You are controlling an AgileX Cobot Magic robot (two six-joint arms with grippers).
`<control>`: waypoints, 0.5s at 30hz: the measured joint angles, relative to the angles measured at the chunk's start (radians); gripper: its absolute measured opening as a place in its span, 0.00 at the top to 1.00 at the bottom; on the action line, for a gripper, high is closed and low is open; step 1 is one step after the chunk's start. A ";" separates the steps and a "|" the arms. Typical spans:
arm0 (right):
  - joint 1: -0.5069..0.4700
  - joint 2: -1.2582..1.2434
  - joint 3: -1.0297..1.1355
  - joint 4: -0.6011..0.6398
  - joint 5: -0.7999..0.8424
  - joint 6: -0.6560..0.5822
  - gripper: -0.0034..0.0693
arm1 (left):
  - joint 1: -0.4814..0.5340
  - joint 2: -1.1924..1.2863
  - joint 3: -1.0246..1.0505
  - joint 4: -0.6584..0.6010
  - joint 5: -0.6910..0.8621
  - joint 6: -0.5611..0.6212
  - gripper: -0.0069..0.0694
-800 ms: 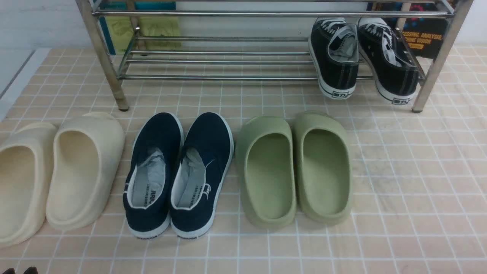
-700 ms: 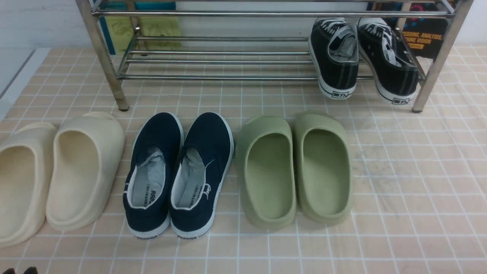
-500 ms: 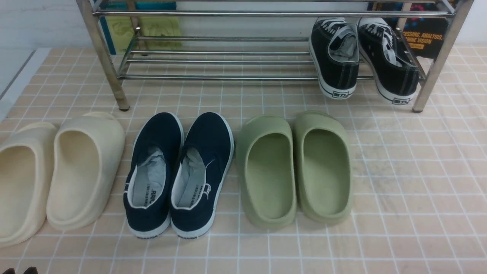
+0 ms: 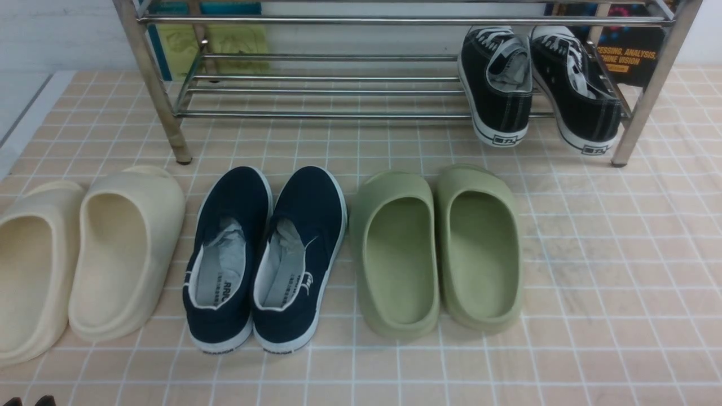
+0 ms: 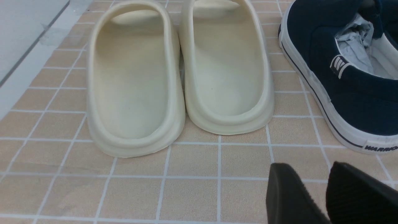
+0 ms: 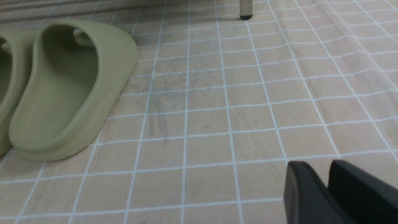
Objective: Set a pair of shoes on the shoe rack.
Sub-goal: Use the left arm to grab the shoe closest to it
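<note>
The pair of navy slip-on shoes stands side by side on the tiled mat, toes toward the rack: the left shoe (image 4: 225, 254) and the right shoe (image 4: 299, 248). The left shoe's heel side shows in the left wrist view (image 5: 342, 93). The chrome shoe rack (image 4: 338, 114) stands at the back, its lower shelf bare on the left and middle. My left gripper (image 5: 307, 174) hovers low behind the navy heel, empty, with a narrow gap between its jaws; its tips just show in the front view (image 4: 28, 401). My right gripper (image 6: 314, 174) is partly open and empty over bare mat.
Cream slippers (image 4: 124, 248) lie left of the navy pair and fill the left wrist view (image 5: 227, 62). Olive-green slippers (image 4: 434, 248) lie to its right (image 6: 68, 87). Black lace-up sneakers (image 4: 499, 84) sit on the rack's right end. A rack leg (image 6: 245, 9) stands ahead of the right gripper.
</note>
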 joint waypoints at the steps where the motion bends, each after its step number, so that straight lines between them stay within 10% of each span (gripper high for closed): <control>1: 0.000 0.000 0.000 0.002 0.000 0.000 0.73 | 0.000 0.000 0.000 0.001 0.000 0.000 0.59; 15: 0.000 0.000 0.000 0.003 0.000 0.000 0.73 | 0.000 0.000 0.009 0.005 -0.164 0.000 0.59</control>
